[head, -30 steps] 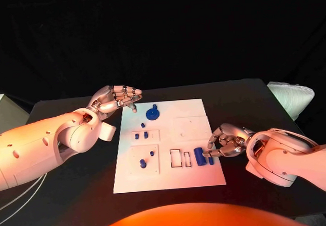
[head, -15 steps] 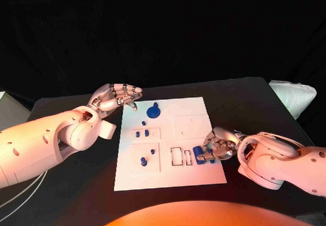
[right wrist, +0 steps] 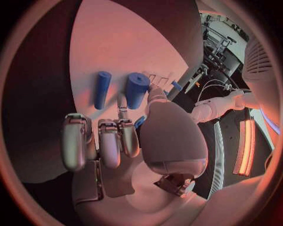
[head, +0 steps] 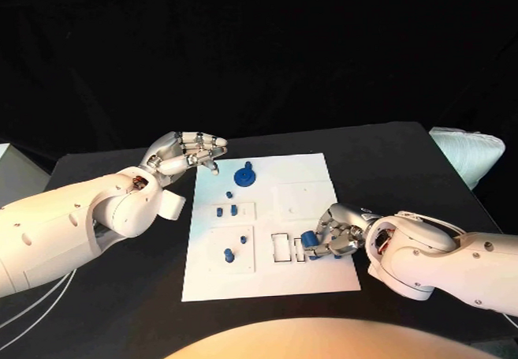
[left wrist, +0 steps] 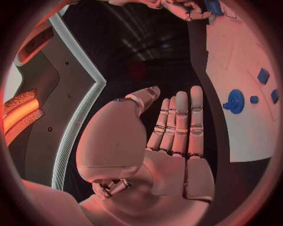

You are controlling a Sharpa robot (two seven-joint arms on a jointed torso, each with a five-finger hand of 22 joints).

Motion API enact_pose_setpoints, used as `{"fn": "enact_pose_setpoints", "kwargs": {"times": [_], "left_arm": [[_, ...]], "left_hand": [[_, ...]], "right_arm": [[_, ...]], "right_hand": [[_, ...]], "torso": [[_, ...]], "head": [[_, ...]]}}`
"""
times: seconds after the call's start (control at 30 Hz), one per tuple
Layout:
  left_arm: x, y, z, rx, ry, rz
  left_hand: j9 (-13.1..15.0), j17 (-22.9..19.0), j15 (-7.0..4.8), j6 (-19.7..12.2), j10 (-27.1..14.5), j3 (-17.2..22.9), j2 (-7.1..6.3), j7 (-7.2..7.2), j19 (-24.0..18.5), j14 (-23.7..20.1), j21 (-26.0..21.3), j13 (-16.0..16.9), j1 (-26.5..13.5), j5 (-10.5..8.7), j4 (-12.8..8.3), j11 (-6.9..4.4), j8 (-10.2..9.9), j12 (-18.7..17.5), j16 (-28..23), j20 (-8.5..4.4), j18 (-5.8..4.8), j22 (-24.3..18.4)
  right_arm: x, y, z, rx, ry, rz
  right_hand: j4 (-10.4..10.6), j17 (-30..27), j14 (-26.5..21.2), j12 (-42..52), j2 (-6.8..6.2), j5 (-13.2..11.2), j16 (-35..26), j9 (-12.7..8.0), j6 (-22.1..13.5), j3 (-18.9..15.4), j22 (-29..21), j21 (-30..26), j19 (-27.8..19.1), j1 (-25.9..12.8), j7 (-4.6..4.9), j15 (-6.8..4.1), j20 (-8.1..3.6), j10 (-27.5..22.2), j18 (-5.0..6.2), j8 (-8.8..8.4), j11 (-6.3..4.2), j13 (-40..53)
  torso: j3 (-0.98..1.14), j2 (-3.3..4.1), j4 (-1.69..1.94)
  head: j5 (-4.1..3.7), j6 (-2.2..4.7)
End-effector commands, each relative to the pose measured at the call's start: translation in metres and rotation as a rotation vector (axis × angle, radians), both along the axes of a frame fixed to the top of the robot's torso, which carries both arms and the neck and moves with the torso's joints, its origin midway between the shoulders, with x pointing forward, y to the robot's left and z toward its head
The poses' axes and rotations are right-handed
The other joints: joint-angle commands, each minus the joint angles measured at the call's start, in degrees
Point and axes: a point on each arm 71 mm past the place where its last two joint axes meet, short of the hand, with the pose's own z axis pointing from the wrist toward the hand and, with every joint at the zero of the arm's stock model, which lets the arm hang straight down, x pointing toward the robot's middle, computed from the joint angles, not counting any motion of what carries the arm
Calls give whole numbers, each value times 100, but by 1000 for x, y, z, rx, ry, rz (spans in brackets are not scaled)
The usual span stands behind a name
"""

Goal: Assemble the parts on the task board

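A: What has changed since one second ago?
B: The right robot hand [head: 335,231] has slid inward across the task board [head: 314,280] toward the blue cylinders [head: 312,245]; the left robot hand [head: 188,153] has stayed put.

A: Head view?
B: The board lies mid-surface [head: 104,311]. A blue gear [head: 244,177] sits near its far edge, small blue pegs [head: 230,253] in the left recesses. The right robot hand's curled fingers rest at the cylinders; it grips the thick one. The left hovers off the board's far-left corner, fingers loosely bent, holding nothing.

A: Left wrist view?
B: Fingers [left wrist: 179,122] extended side by side, palm bare; the gear [left wrist: 235,101] lies on the board [left wrist: 247,136] beside them.

A: Right wrist view?
B: Thumb and index finger reach either side of a thick cylinder [right wrist: 136,90]; a thin one [right wrist: 102,89] stands beyond the curled fingers.
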Motion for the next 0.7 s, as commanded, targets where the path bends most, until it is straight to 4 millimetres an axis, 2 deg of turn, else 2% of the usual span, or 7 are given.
{"fn": "enact_pose_setpoints", "kwargs": {"times": [0.03,0.23,0.43,0.57,0.6,0.7], "left_arm": [[-1,-2,1,-15,5,-21],[-1,-2,1,-15,7,-23],[-2,-3,1,-16,9,-28],[-2,-3,1,-16,10,-29],[-2,-3,1,-16,11,-30],[-2,-3,1,-16,11,-30]], "left_hand": [[-6,-6,46,-16,-38,-16,11,-41,26,2,-25,-7,-26,6,3,18,32,16,-14,4,80,-8],[-6,-6,46,-16,-38,-16,11,-41,26,2,-25,-7,-26,6,3,18,32,16,-14,4,80,-8],[-8,-5,47,-17,-45,-22,15,-41,27,0,-35,-10,-37,8,18,18,36,18,-12,5,81,-14],[-8,-5,47,-17,-45,-22,15,-41,27,0,-35,-10,-37,8,18,18,36,18,-12,5,81,-14],[-8,-5,47,-17,-45,-22,15,-41,27,0,-35,-10,-37,8,18,18,36,18,-12,5,81,-14],[-8,-5,47,-17,-45,-22,15,-41,27,0,-35,-10,-37,8,18,18,36,18,-12,5,81,-14]], "right_arm": [[-3,1,-8,-50,27,18],[-3,2,-12,-56,32,14],[-3,2,-11,-35,30,-9],[-3,1,-11,-5,43,-38],[-4,1,-11,2,46,-44],[-5,0,-10,30,52,-67]], "right_hand": [[0,1506,608,17,57,9,24,-34,24,-38,1298,29,446,7,-6,-37,-41,221,-104,-42,-15,876],[-9,1506,608,24,131,27,24,-30,27,-9,1302,50,447,78,-11,-39,-42,232,-107,-29,-18,903],[-10,1506,608,27,220,100,24,-26,59,35,1314,110,454,130,-24,-46,-45,241,-116,-5,-30,925],[-12,1506,608,32,263,306,24,-32,93,78,1316,127,453,187,-41,-59,-54,257,-117,8,-46,955],[-16,1506,608,37,279,464,24,-42,106,118,1319,142,453,240,-50,-67,-60,268,-119,8,-55,974],[-19,1506,608,33,277,664,24,-62,123,195,1320,154,452,336,-60,-77,-68,273,-120,-2,-66,986]], "torso": [[1,-1,3],[-5,-6,-9],[0,-6,-7],[0,-5,-4],[0,-5,-3],[-1,-5,-6]], "head": [[12,-5],[20,-16],[15,-10],[4,-10],[3,-22],[7,-33]]}}
